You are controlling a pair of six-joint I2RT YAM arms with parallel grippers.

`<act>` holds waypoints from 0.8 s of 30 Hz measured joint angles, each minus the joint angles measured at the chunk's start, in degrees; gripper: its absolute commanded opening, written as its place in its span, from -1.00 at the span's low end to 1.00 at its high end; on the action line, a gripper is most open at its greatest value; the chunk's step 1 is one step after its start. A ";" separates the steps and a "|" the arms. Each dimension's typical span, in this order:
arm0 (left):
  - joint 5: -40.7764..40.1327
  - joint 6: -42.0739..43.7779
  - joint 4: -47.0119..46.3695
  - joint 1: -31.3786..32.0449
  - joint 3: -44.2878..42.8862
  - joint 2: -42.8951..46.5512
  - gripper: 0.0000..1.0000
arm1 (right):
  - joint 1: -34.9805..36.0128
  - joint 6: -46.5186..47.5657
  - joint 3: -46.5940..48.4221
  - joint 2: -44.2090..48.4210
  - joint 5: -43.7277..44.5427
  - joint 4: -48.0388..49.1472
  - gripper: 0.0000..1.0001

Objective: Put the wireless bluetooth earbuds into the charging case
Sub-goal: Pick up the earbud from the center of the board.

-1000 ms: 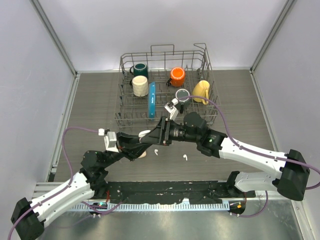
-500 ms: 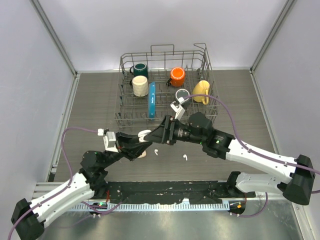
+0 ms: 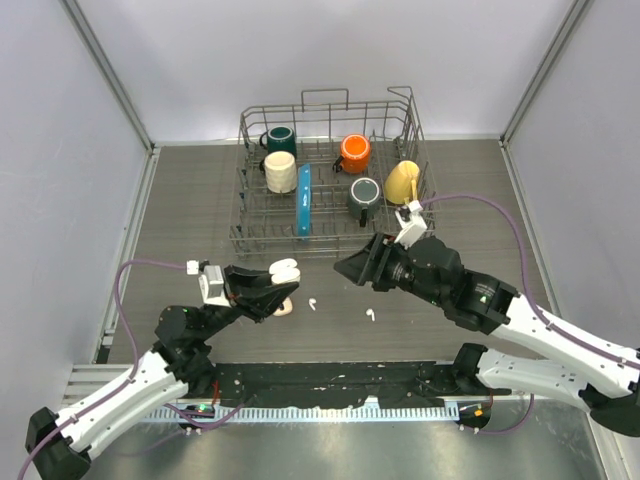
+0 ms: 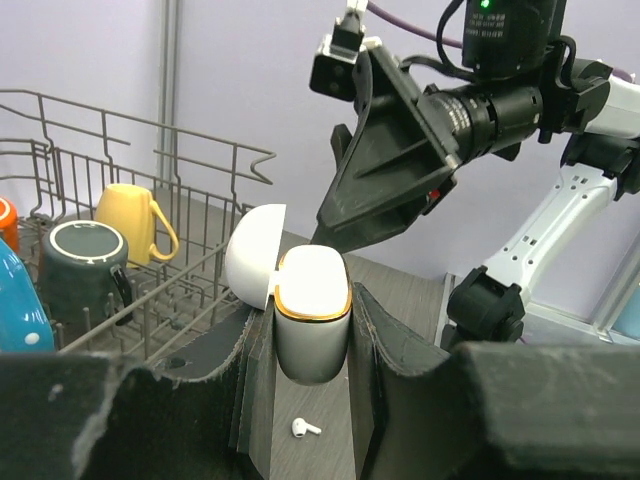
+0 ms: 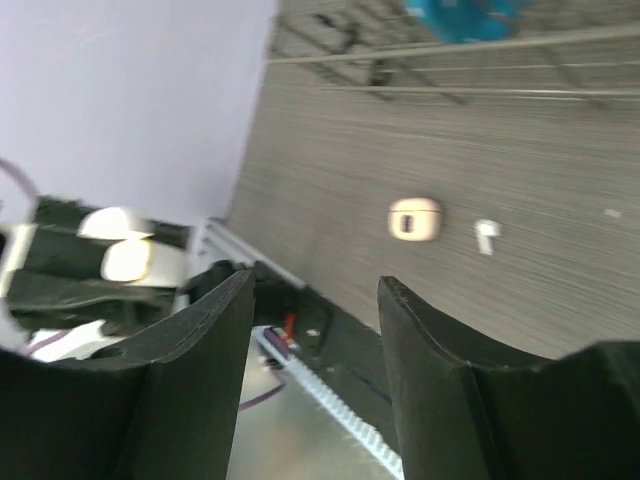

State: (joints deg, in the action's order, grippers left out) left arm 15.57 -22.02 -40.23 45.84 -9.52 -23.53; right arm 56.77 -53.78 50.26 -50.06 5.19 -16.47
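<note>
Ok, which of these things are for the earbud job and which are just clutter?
Job: white charging case, gripped; beige case; two loose earbuds.
Lying about: dish rack, five mugs, blue plate.

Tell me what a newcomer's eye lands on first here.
The left gripper clamps a white charging case, lid open, and the open right gripper points toward it. Two white earbuds lie loose on the table between the arms. A wire rack holding mugs stands behind.

Five mugs (image 3: pixel 281 172), two earbuds (image 3: pixel 312 303), two cases (image 4: pixel 312 310)
</note>
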 measured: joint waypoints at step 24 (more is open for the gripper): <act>-0.63 -0.26 2.84 0.00 0.00 1.92 -1.00 | -0.28 7.30 -6.91 -17.88 12.09 -22.36 0.11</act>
State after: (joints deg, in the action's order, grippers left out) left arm 14.94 -22.28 -37.39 45.84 -9.52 -21.61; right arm 56.49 -46.48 43.35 -67.94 17.28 -38.83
